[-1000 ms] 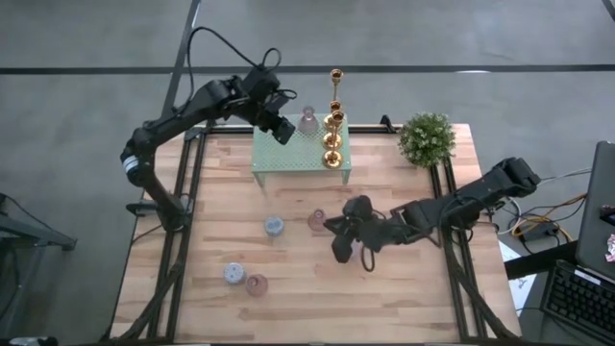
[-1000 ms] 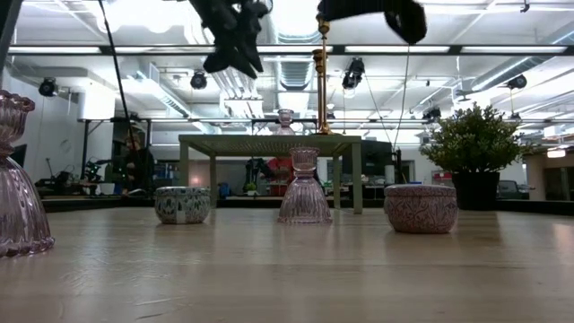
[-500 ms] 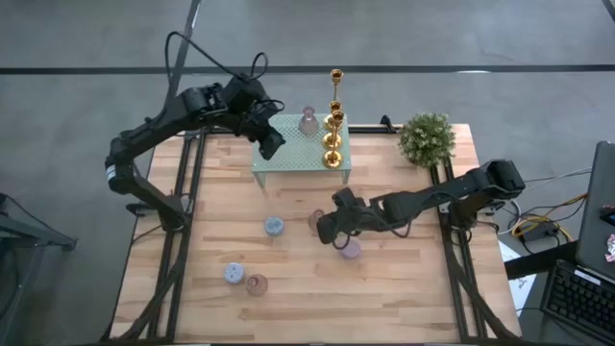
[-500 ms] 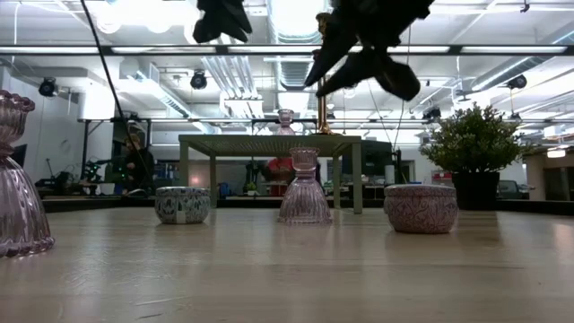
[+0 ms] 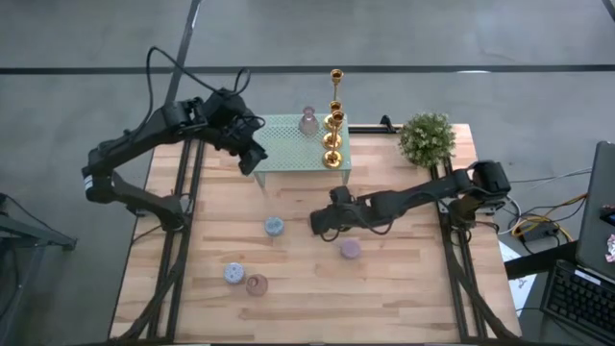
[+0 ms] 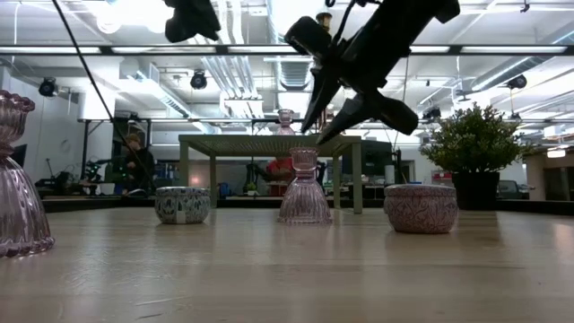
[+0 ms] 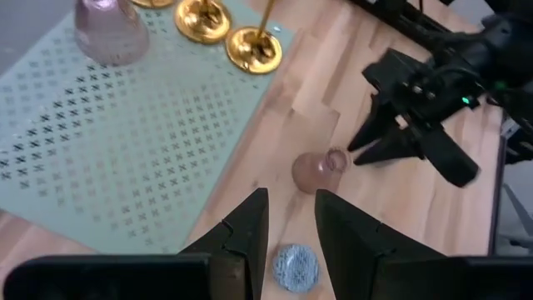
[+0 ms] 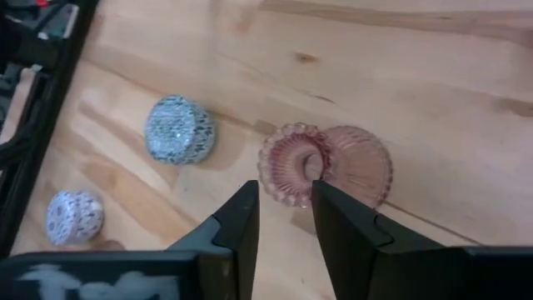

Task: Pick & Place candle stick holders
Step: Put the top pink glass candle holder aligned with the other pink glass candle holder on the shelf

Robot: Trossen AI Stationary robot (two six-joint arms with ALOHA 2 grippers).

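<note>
Pink glass holder (image 8: 321, 171) stands just beyond right gripper's (image 8: 283, 218) seemingly parted fingers.

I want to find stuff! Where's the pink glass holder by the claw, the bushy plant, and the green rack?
pink glass holder (image 8: 293, 162): right wrist view, fluted top rim.
bushy plant (image 5: 427, 137): high view, leafy crown.
green rack (image 7: 108, 142): left wrist view, mesh top.

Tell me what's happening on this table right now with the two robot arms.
The right gripper hangs open just above a pink glass holder standing near the middle of the wooden table, lined up to grasp it but not touching it yet. The left gripper is open and empty, at the left edge of the pale green rack. That rack already carries three gold candlesticks and another pink glass holder. Small squat holders sit loose on the table.
</note>
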